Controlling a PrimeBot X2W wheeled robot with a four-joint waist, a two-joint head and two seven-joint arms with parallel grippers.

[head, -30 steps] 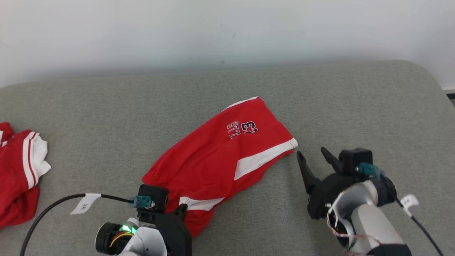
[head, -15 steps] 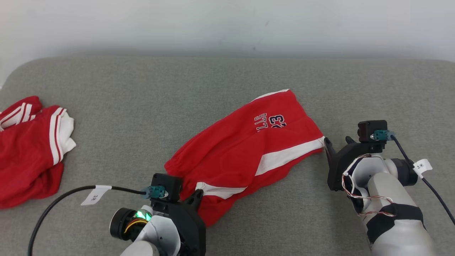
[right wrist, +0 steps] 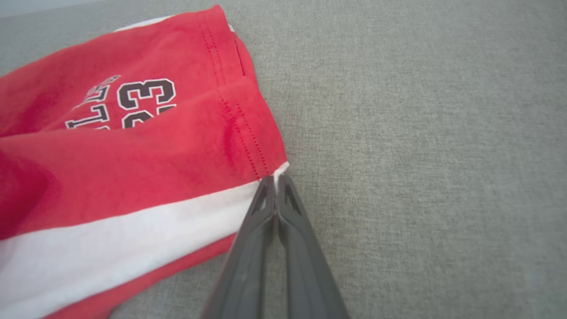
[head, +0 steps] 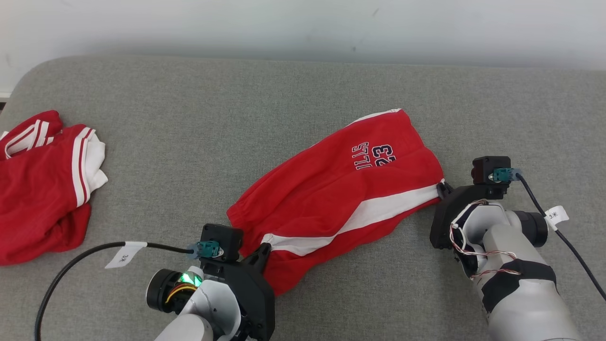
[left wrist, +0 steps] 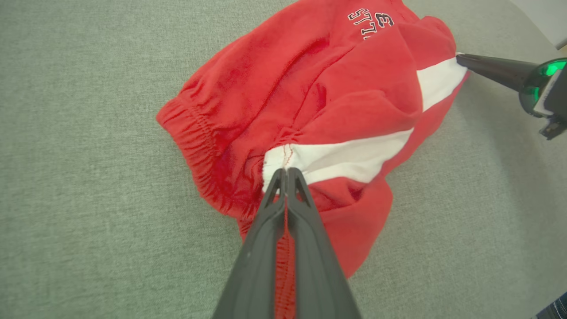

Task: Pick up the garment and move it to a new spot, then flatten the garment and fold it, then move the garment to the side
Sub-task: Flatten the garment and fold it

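Head view: left claw, right claw pinch crumpled soft red shorts.

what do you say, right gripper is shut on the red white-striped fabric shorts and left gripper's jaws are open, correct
Not quite: the left gripper has its jaws shut on the red white-striped fabric shorts too, as the left wrist view shows.

second red garment partly beyond left edge

Garment: red shorts, white side stripe, dark "23" print; rumpled, stretched diagonally across grey fabric surface.
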